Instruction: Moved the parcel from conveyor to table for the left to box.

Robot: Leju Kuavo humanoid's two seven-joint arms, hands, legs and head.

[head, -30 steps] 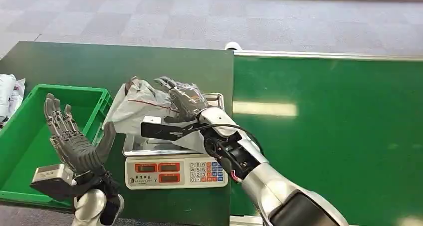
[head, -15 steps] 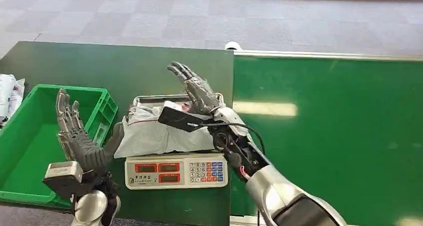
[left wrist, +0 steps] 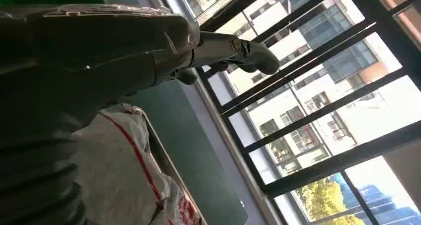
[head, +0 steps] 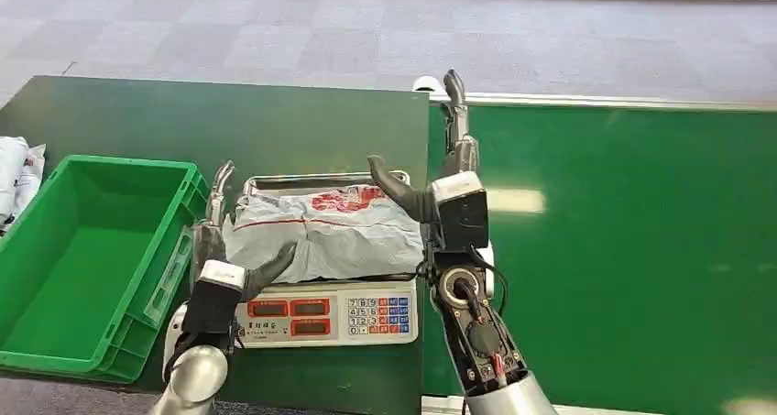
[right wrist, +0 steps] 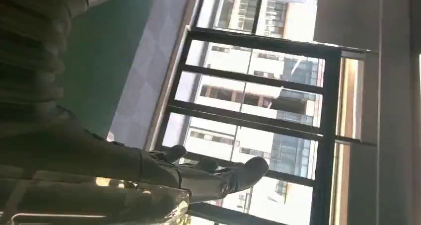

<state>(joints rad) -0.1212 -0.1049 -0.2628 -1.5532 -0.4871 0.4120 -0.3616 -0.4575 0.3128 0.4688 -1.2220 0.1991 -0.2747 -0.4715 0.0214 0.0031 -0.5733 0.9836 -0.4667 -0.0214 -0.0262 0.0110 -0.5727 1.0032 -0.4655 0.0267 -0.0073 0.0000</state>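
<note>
A grey plastic parcel [head: 321,234] with red print lies flat on the scale's steel tray [head: 275,182]. My left hand [head: 220,250] stands upright at the parcel's left end, fingers apart and pointing up, with the thumb reaching along the parcel's near left edge. My right hand [head: 449,181] stands upright at the parcel's right end, fingers straight up and thumb stretched over the parcel's right corner. Neither hand grips it. In the left wrist view the left hand [left wrist: 99,51] is spread beside the parcel [left wrist: 124,175]. The right wrist view has the right hand [right wrist: 198,178] spread against windows.
The scale [head: 321,314], with red displays and a keypad, stands on the dark green table [head: 183,122]. A green plastic box [head: 82,259] sits to its left, and white bags [head: 18,172] lie beyond it. The green conveyor belt [head: 623,250] runs on the right.
The right hand has let go of the parcel, which now lies flat on the scale, and turned upright at its right end. The left hand moved from above the box to the parcel's left end.
</note>
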